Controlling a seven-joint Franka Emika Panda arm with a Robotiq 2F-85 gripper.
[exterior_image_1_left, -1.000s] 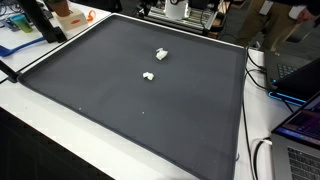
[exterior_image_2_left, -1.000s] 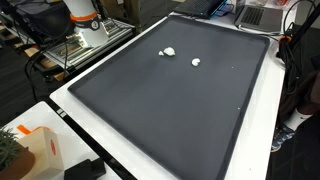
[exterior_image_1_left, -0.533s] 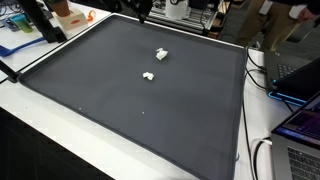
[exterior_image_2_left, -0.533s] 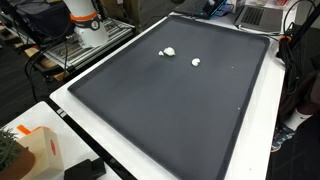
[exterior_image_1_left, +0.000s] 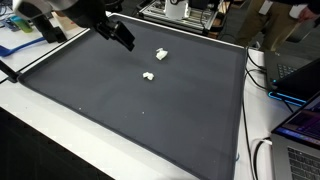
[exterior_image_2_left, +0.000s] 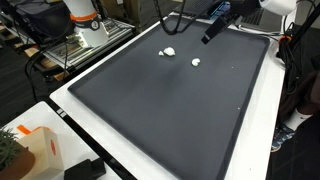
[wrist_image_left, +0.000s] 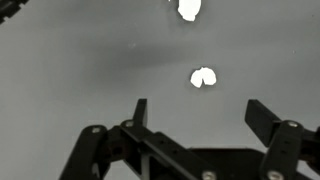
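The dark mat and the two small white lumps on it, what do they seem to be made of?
The mat is dark grey and matte, shows no glare and lies flat with a thin darker rim. It is probably rubber or dense fabric. The white lumps are matte bright white with irregular rounded outlines. They could be crumpled tissue, cotton or foam, but they are too small to tell which.

Exterior views high, oblique over mat (exterior_image_1_left: 150, 110); wrist close above; all share white pieces (wrist_image_left: 203, 77).

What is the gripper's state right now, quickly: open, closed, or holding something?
The gripper is open and holds nothing; it hangs above the dark mat, near a white piece.
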